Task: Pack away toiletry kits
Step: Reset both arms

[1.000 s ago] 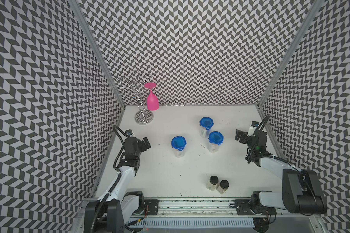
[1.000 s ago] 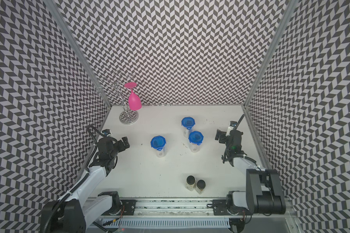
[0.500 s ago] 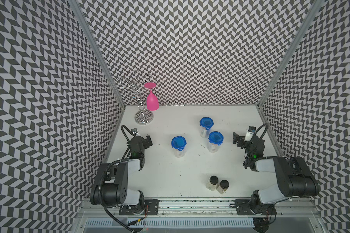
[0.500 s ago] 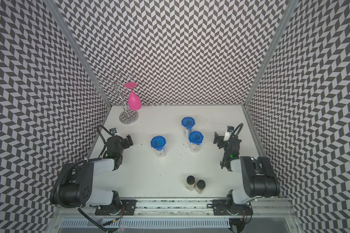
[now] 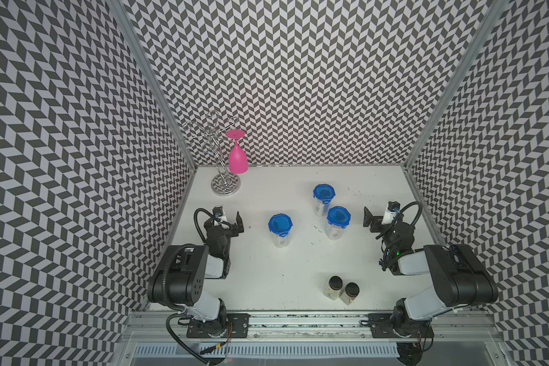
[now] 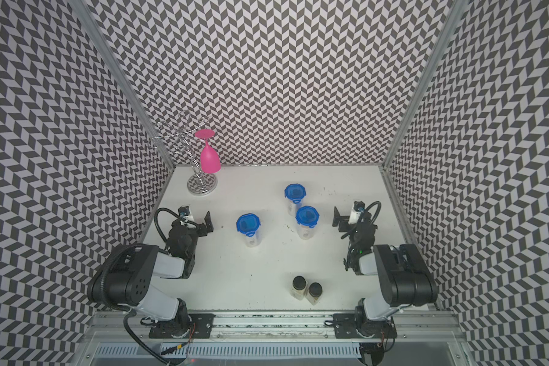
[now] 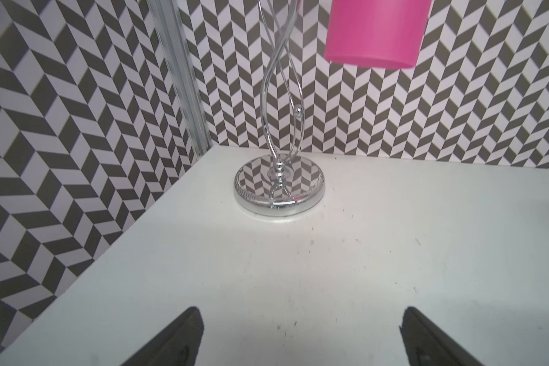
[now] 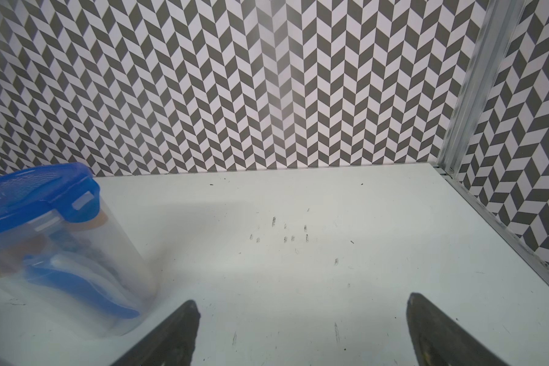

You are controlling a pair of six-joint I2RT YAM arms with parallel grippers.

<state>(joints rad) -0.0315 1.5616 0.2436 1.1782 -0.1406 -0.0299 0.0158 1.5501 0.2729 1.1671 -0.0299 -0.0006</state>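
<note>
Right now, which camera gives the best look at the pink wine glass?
A top view: both top views show the pink wine glass whole, hanging upside down from the chrome rack. The left wrist view catches only the rim end of its bowl, cut off by the frame. The right wrist view misses it.

Noted three blue-lidded tubs [image 5: 280,229] upright mid-frame (contents unclear), flanked by left gripper [image 5: 225,219] and right gripper [image 5: 381,218], both agape, empty.
</note>
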